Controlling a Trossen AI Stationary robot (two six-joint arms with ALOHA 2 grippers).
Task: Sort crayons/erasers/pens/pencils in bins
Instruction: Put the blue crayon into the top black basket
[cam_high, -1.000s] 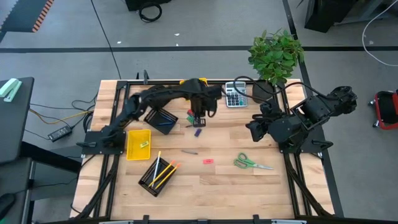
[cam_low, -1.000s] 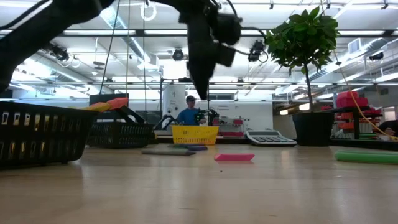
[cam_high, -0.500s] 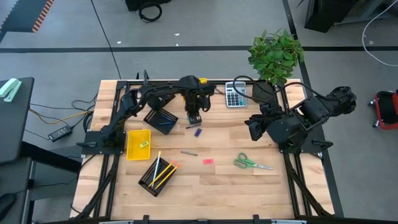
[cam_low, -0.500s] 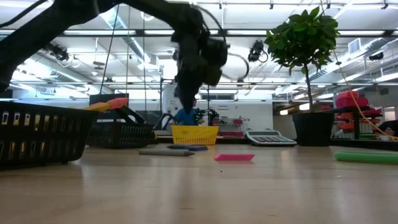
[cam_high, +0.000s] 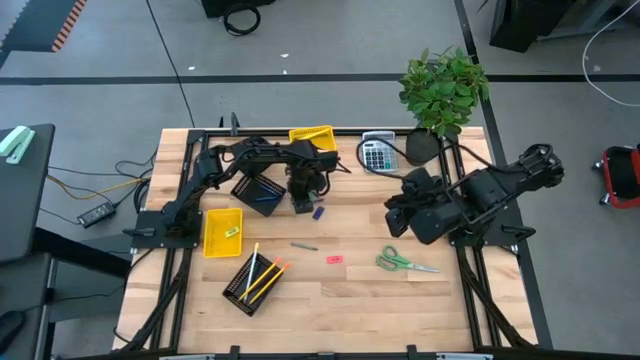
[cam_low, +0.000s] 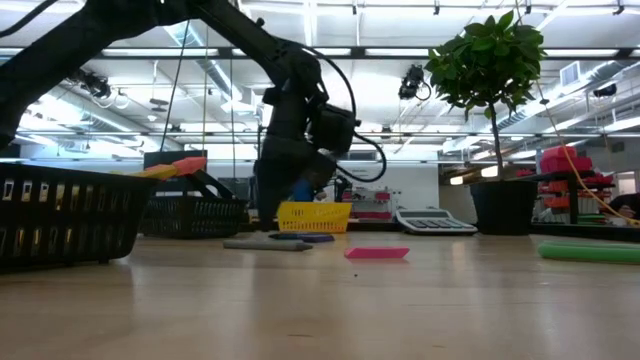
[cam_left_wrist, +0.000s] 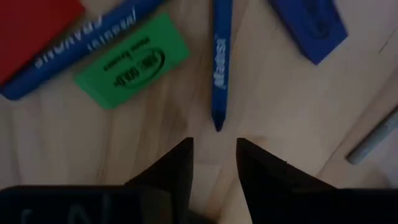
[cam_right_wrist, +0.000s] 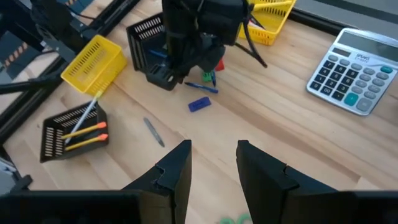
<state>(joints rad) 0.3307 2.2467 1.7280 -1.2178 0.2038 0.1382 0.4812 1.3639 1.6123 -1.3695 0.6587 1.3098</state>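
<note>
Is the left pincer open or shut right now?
Open. The left pincer shows a clear gap between its fingertips, empty, hovering above the blue crayon lying on the table.

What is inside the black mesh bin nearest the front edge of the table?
The front black mesh bin holds pencils: yellow and orange sticks lying lengthwise, ends poking past the rim. Anything smaller lying under them cannot be made out.

The high view looks straight down on the whole table. The low view sits at table-top level, facing the room. The left wrist view is close above the wood, a blue crayon just ahead of its fingers. The right wrist view, farther back, shares that crayon.
</note>
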